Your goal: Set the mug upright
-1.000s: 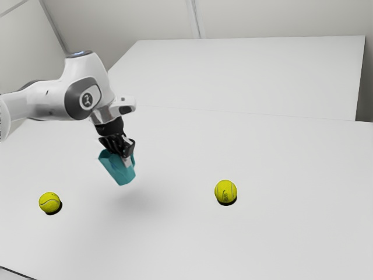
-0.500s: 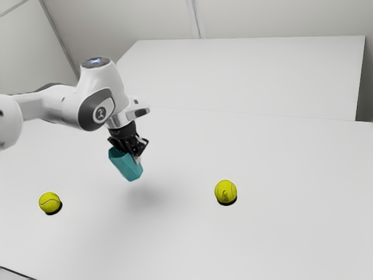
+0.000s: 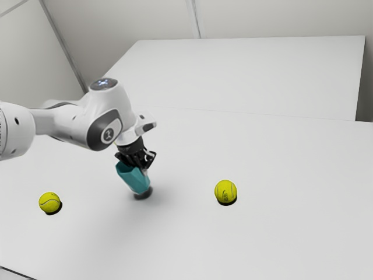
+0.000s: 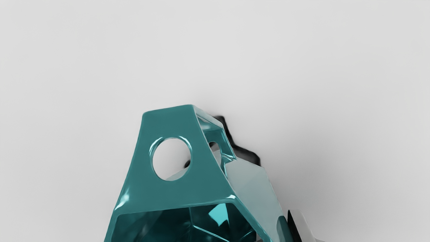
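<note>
Clasping the teal faceted mug (image 3: 133,177) in the black two-finger gripper (image 3: 141,168), with one finger (image 4: 300,222) pressed to the outer side in the wrist view and the opposite one mostly hidden by the mug. Reading the exterior view as a clock face with twelve at the top, tilting the mug well off upright, mouth toward eleven o'clock and base toward five. Holding it low over the white table (image 3: 280,239), just above a dark shadow (image 3: 143,193) close by the base; cannot tell from this any contact between base and table. Reaching in from nine o'clock with the white arm (image 3: 61,119), then bending down toward five at the wrist. Seeing in the wrist view part of the open mouth and glossy dark-teal interior, with a tapering handle (image 4: 174,124) beyond, pierced by a round hole and pointing away from the gripper. Finding one yellow tennis ball (image 3: 225,192) on the table just past three o'clock from the mug, well apart from it, and another yellow tennis ball (image 3: 50,202) between eight and nine, also well apart, both with small dark shadows underneath. Making out a broad white panel (image 3: 245,76) toward one o'clock, beyond the table.
</note>
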